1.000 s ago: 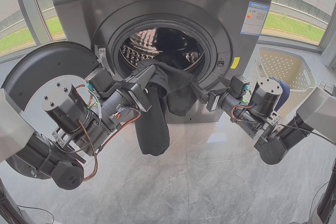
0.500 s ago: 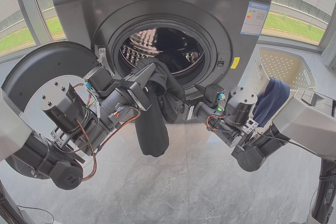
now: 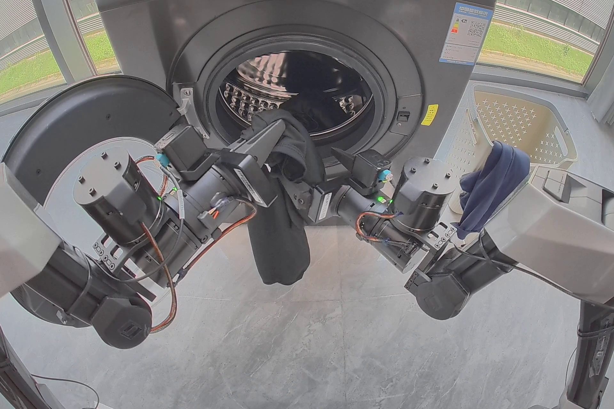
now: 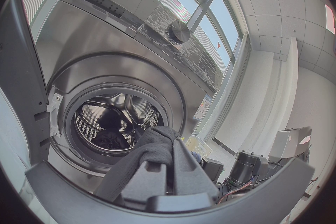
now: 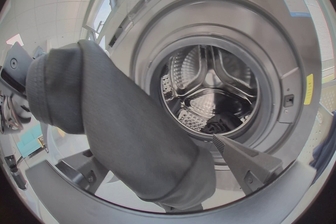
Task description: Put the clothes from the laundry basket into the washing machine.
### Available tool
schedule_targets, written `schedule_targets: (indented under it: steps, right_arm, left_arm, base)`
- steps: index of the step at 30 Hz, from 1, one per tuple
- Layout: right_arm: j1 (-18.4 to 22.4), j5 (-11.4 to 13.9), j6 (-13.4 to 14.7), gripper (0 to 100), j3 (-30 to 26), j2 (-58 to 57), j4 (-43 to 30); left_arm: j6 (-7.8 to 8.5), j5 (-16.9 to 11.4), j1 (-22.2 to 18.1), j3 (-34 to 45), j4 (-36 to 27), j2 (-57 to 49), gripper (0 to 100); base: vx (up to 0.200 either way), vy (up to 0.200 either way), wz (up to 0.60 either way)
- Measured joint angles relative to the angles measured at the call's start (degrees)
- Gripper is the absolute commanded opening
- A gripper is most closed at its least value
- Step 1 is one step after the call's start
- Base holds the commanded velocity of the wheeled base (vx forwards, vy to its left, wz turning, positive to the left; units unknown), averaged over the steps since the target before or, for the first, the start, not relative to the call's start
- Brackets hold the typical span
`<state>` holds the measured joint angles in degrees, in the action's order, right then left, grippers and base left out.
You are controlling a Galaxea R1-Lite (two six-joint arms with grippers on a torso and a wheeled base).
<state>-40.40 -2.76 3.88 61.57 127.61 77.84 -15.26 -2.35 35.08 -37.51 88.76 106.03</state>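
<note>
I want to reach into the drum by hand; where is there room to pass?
Free: the upper and right part of the drum mouth. Crowded: its lower left rim, where the dark garment, left gripper and right gripper meet.

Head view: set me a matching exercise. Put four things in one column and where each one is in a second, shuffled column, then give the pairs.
Things
1. black garment
2. navy garment
3. machine door
4. laundry basket

Places
a. standing low on the robot's right
b. swung open on the robot's left
c. hanging from the left gripper in front of the drum opening
d. draped at the basket's near edge

Pairs: 1-c, 2-d, 3-b, 4-a
</note>
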Motion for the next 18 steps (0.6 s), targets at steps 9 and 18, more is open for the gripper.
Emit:
schedule_targets:
  steps: [9, 18]
  right_arm:
    - [-0.48, 0.52, 0.2, 0, 0.96, -0.27, 1.58]
    - [-0.67, 0.65, 0.26, 0, -3.95, -4.62, 1.6]
  left_arm:
    - [0.07, 0.04, -0.09, 0.06, -0.05, 0.35, 0]
    - [-0.01, 0.0, -0.3, -0.11, -0.11, 1.0, 0]
  base:
    - [0.0, 0.0, 0.0]
    - [0.0, 0.0, 0.0]
